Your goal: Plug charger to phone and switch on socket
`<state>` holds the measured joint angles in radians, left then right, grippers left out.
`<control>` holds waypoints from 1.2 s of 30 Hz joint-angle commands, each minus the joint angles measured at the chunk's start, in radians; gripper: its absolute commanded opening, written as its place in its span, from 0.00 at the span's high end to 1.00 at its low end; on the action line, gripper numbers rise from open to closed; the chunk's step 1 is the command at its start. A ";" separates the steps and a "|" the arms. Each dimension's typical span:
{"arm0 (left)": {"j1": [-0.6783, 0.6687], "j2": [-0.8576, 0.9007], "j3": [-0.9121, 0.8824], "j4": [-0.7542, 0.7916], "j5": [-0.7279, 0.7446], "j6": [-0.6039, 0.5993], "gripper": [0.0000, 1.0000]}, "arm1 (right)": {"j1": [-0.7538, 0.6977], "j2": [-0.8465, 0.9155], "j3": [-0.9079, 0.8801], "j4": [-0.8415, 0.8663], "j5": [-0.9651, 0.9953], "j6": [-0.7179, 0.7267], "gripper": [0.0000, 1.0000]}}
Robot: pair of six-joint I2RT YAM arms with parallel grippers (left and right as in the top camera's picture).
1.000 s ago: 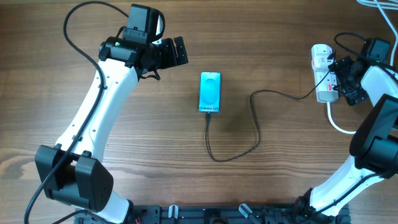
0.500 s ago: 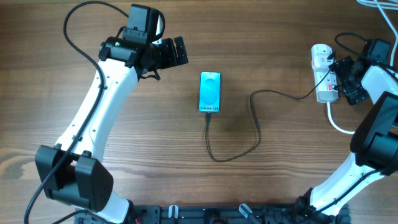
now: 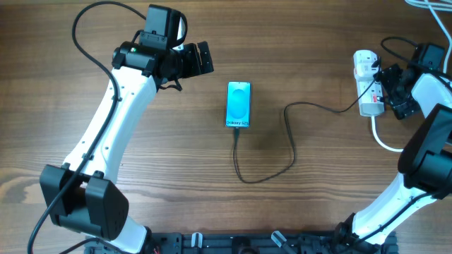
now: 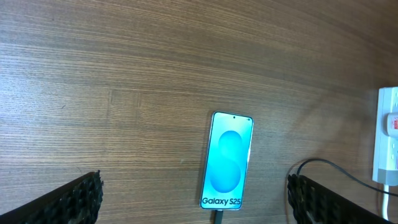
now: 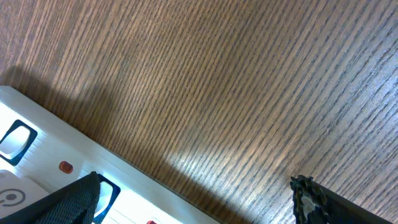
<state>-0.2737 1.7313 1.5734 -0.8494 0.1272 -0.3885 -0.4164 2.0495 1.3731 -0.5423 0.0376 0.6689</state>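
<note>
The phone [image 3: 239, 104] lies flat mid-table, cyan screen up, "Galaxy S25" strip at its near end; it also shows in the left wrist view [image 4: 228, 160]. The thin black charger cable [image 3: 291, 138] runs from the phone's near end, loops, and reaches the black plug in the white socket [image 3: 366, 85] at far right. Its connector tip [image 4: 218, 217] sits at the phone's port. My left gripper [image 3: 203, 58] is open, left of and beyond the phone. My right gripper [image 3: 388, 88] is open, one finger [image 5: 78, 202] over the socket [image 5: 56, 158] by a switch.
A thick white cord [image 3: 381, 137] curves from the socket toward the right arm. White cables [image 3: 432, 14] hang at the top right corner. The arm bases stand at the front edge of the wooden table [image 3: 176, 162].
</note>
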 commanded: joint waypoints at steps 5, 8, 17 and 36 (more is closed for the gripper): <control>0.001 0.006 -0.001 0.000 -0.013 -0.012 0.00 | 0.015 0.051 -0.027 -0.034 -0.148 -0.066 0.00; 0.001 0.006 -0.001 0.000 -0.013 -0.012 0.00 | 0.015 0.051 -0.027 -0.035 -0.148 -0.067 0.01; 0.001 0.006 -0.001 0.000 -0.013 -0.012 0.00 | 0.015 0.048 -0.027 -0.063 -0.151 -0.067 0.00; 0.001 0.006 -0.001 0.000 -0.013 -0.012 0.00 | -0.058 -0.314 -0.027 -0.498 -0.016 0.000 0.00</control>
<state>-0.2737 1.7313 1.5734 -0.8490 0.1272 -0.3885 -0.4793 1.8145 1.3468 -1.0061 -0.0051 0.7052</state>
